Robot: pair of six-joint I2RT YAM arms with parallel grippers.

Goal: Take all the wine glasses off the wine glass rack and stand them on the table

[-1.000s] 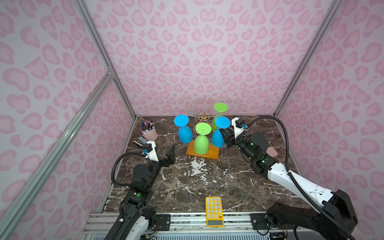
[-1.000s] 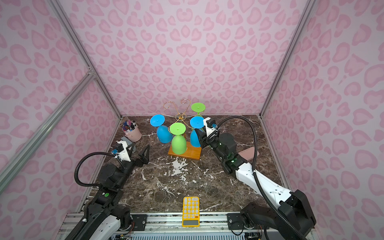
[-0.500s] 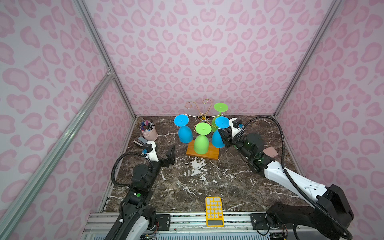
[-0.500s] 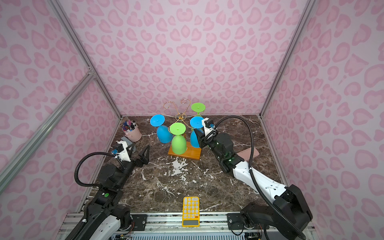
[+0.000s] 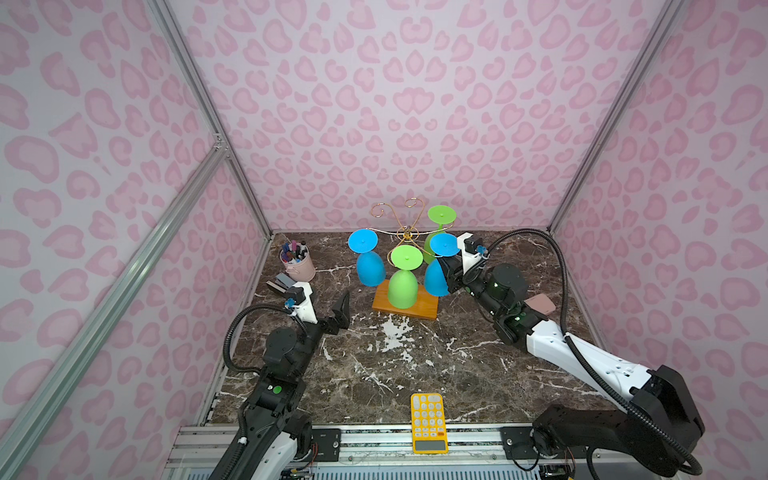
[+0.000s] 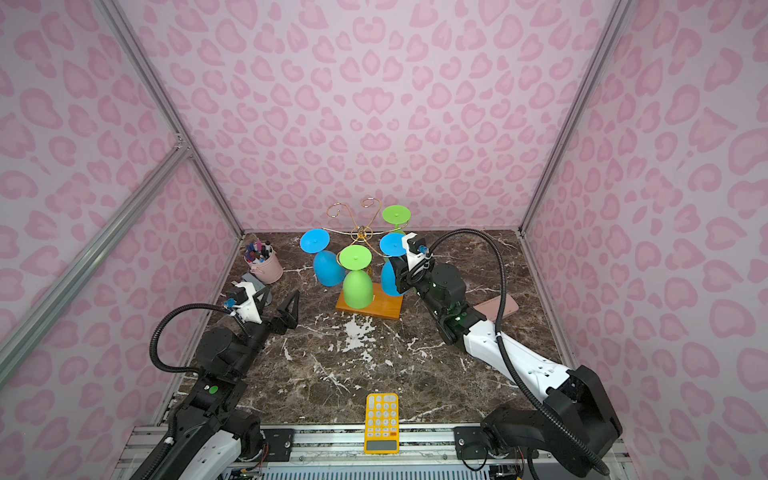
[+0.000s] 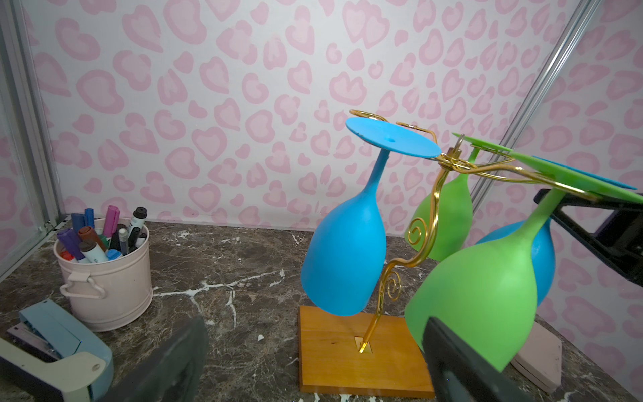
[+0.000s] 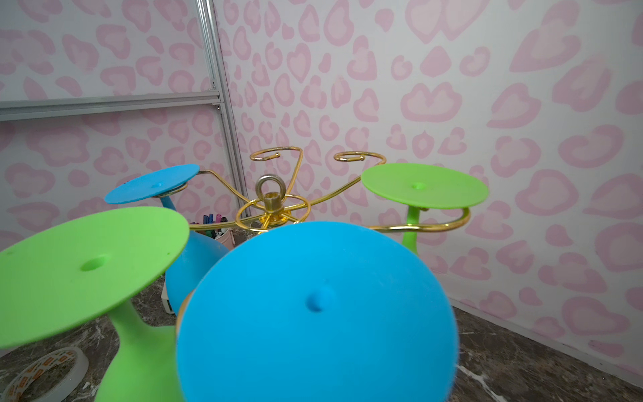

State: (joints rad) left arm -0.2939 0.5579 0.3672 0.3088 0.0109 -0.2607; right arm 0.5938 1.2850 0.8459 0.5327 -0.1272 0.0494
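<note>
— The right pincer [image 5: 447, 271]: has it got hold?
— I cannot tell. It sits tight against the blue wine glass [image 5: 433, 279] at stem height, but its jaws are hidden by the bowl and foot.
— Which way does the glass lie from it?
— Just left of it in both top views, touching or nearly so. The glass hangs upside down with its long axis vertical. The flat foot is on top, resting on a gold scroll arm, and the matte blue bowl is below, on the frame-right side of the wine glass rack [image 7: 341, 355].
— The way out?
— I'd judge outward, away from the hub and toward the right arm, foot kept level.
— Neighbours?
— A green glass [image 5: 402, 286] hangs just lower left in frame and could get knocked. The left pincer [image 7: 315, 334] gapes wide and empty, well apart at lower left. The right arm is far nearer.
</note>
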